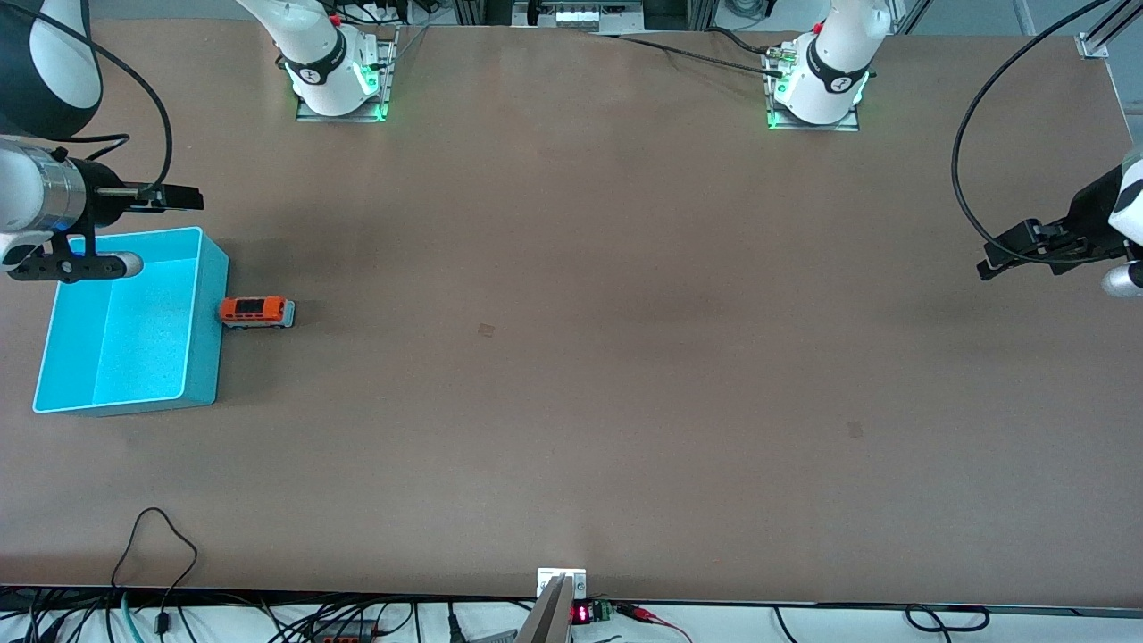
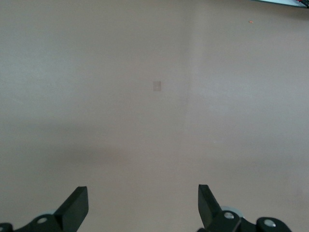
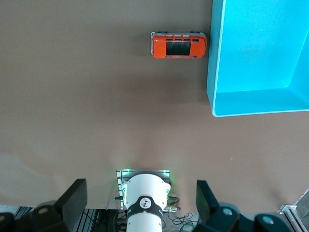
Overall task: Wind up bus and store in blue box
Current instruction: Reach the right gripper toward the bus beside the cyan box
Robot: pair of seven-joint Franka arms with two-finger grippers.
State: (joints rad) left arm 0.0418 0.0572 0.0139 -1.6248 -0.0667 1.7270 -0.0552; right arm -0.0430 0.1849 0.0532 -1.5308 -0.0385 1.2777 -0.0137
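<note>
My left gripper [image 2: 143, 205] hangs in the air at my left arm's end — fingers [image 2: 77, 205] spread wide, holding nothing. My right gripper [image 3: 141, 200] hovers at my right arm's end, wrist tilted, fingers [image 3: 75, 195] equally wide apart — empty too.

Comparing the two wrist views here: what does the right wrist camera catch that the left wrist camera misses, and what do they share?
Only the right wrist view shows the small orange toy bus on its wheels beside the outer wall of the light cyan-blue plastic box, plus a white arm base.

Only the left wrist view shows a faint pale square mark on the tabletop.

Both show brown table and their own gripper open and empty: right gripper, left gripper.
</note>
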